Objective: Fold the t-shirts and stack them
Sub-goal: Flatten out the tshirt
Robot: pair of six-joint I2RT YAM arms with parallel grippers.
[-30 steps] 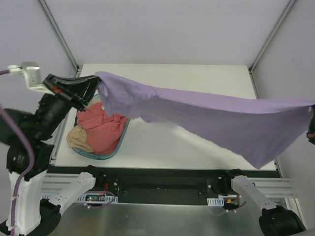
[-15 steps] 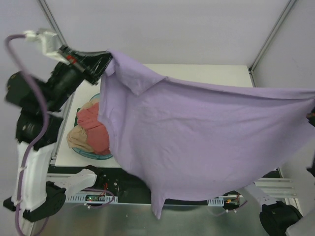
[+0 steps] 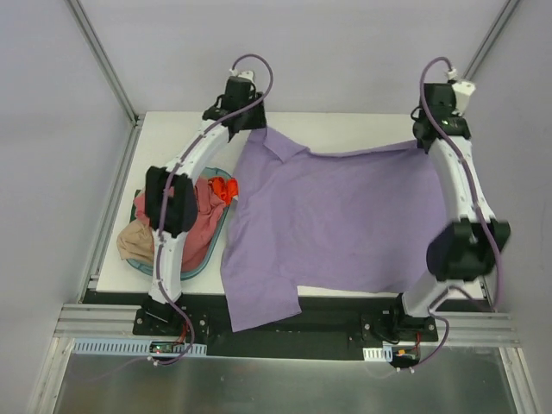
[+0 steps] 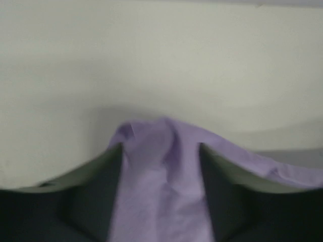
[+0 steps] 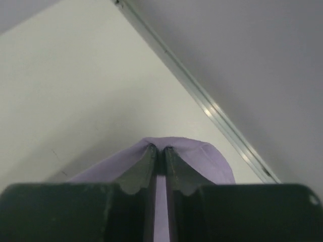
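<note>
The lavender t-shirt (image 3: 345, 216) lies spread over the white table (image 3: 345, 123), its near left part hanging over the front edge. My left gripper (image 3: 248, 116) is at the shirt's far left corner. In the left wrist view it (image 4: 160, 148) stands open, with a ridge of the purple cloth (image 4: 161, 191) lying loose between the fingers. My right gripper (image 3: 429, 136) is at the far right corner. In the right wrist view it (image 5: 159, 148) is nearly closed on a fold of the cloth (image 5: 202, 156). A pink-red t-shirt (image 3: 200, 228) and a tan t-shirt (image 3: 134, 241) lie bunched in the basket.
The teal oval basket (image 3: 213, 244) sits at the table's left edge, with my left arm (image 3: 172, 203) arching over it. Metal frame posts (image 3: 103, 60) rise at the back corners. A rail (image 5: 217, 113) runs along the table edge just beyond the right gripper.
Both arms swung the shirt from mid-air out over the table and laid it flat. The left gripper has opened off its corner. The right jaws have only just eased.
</note>
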